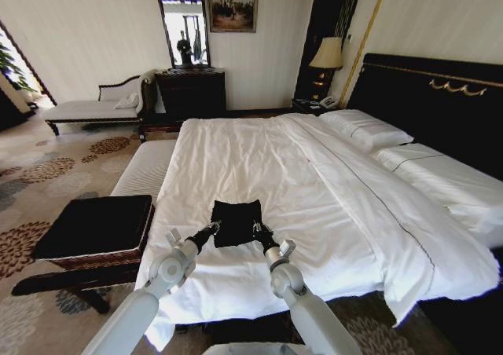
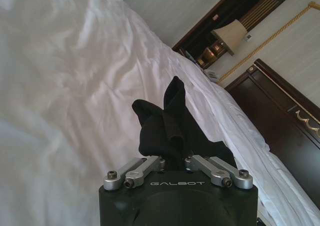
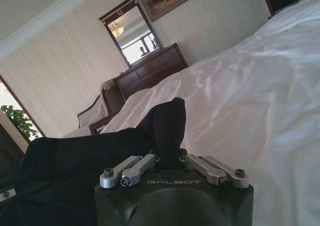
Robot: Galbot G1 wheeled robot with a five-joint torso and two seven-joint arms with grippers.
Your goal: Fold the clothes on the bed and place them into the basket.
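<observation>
Near the foot of the bed (image 1: 259, 162), a folded black T-shirt (image 1: 236, 221) is held at both sides on the white duvet: the left gripper (image 1: 214, 227) and the right gripper (image 1: 256, 228) are each pinched onto its fabric. Beside the bed, the basket (image 1: 98, 231) is seen.

The black T-shirt (image 1: 236, 221) lies folded into a small bundle near the foot edge of the white-duveted bed (image 1: 330, 214). The brown wicker basket (image 1: 98, 233), black-topped, stands on the bench beside the bed.
</observation>
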